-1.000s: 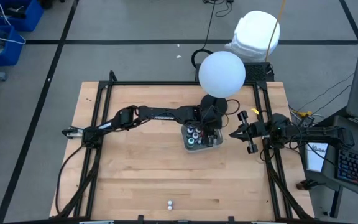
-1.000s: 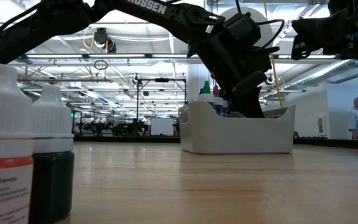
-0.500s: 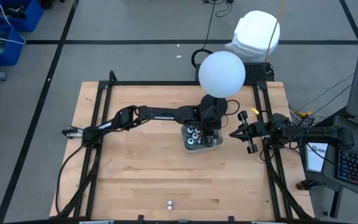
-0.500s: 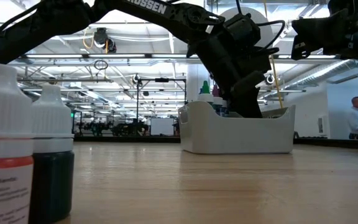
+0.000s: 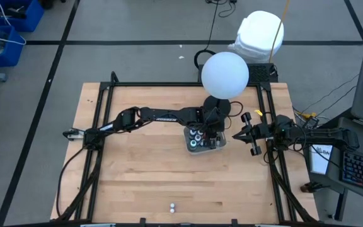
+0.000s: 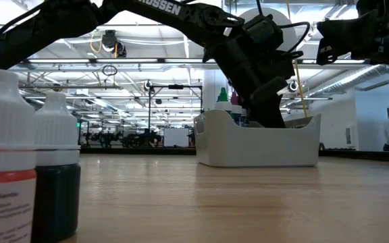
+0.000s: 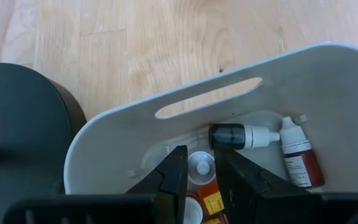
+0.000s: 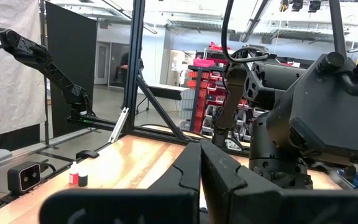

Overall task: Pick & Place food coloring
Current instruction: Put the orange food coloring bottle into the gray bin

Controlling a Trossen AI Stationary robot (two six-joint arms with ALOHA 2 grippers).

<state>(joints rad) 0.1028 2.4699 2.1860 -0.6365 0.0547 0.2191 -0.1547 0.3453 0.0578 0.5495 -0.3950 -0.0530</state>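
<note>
The table (image 5: 144, 170) fills the middle of the high view. The left arm reaches across it from the left to the tray (image 5: 205, 142) just right of centre. The right arm waits at the right edge, its right gripper (image 8: 199, 163) pressed together on nothing, well apart from the tray.

The left gripper (image 7: 199, 167) is down inside the tray, fingers (image 7: 174, 177) a little apart with a white-capped bottle (image 7: 201, 167) standing upright in the gap. The pictures do not settle whether the pads touch it. Its long axis runs along the gripper's line of sight, so the next close would probably take it across the cap.

Just beyond the fingertips a dark bottle (image 7: 241, 135) lies on its side, and a red-brown bottle (image 7: 297, 158) lies tilted beside it at centre right of the wrist view. Both are near enough to be nudged. The tray wall with its handle slot (image 7: 207, 98) stands close behind.

Two more bottles (image 5: 171, 206) stand at the bottom centre of the high view, apart from the rest.
</note>
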